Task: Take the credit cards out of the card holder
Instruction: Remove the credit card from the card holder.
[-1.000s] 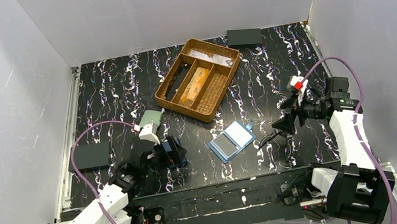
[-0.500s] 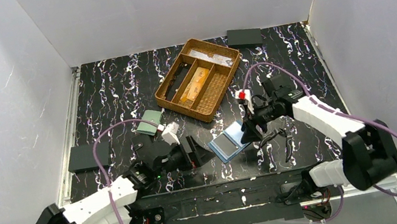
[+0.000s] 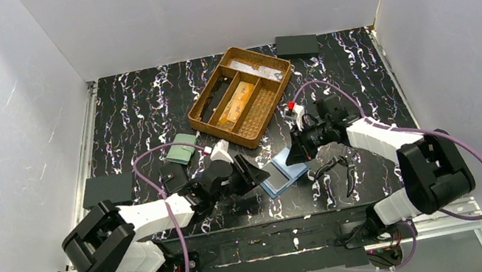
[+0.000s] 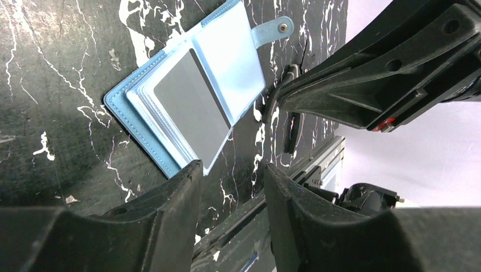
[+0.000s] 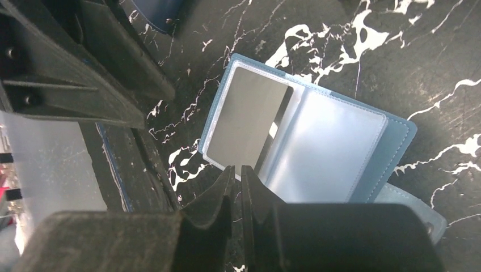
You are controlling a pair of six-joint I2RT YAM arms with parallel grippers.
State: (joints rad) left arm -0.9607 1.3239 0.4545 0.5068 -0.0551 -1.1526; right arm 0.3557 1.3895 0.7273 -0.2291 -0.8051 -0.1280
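The card holder [image 3: 282, 172] lies open and flat on the black marbled table, its snap tab [image 4: 275, 28] pointing away. A grey credit card with a black stripe shows under its clear sleeve. My left gripper [image 4: 231, 170] hovers low just off the holder's left end, jaws open and empty. My right gripper [image 5: 238, 171] hangs at the holder's edge near the fold, jaws shut to a hairline gap with nothing visible between them. From above, the left gripper [image 3: 253, 171] and right gripper [image 3: 296, 154] flank the holder.
A wicker tray [image 3: 208, 117] with flat orange-gold pieces [image 3: 234, 104] in it stands behind the holder. A pale green wallet [image 3: 184, 148] lies to the left, a flat black pad [image 3: 107, 190] further left, a black box [image 3: 296, 45] at the back. A thin black object [image 3: 337, 167] lies right of the holder.
Both arms have swung in from the sides to the card holder. The left jaws have narrowed to about half width, and the right jaws have closed almost fully. The holder has not moved.
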